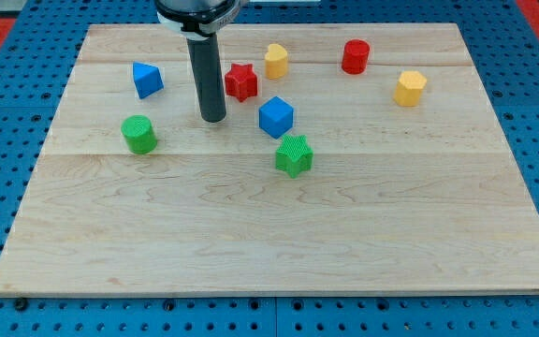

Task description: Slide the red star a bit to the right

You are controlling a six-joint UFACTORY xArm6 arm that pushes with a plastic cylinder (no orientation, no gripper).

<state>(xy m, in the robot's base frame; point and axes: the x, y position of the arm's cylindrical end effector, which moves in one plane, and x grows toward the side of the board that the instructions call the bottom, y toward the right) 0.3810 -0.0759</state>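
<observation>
Eight blocks on the wooden counter (279, 225), catalogued from the view's left. Blue block (147, 80), upper left. Green cylinder (140, 134), below it. Red star (241, 81), upper centre, just right of the rod; a yellow block (276, 61) sits close at its upper right, not touching. Blue cube (275, 116), below and right of the star. Green star (294, 155), beneath the cube. Red cylinder (355, 56), top right. Yellow block (410, 88), far right. My tip (213, 119) rests down-left of the red star, apart from it. No hand fitted, so nothing is grasped.
</observation>
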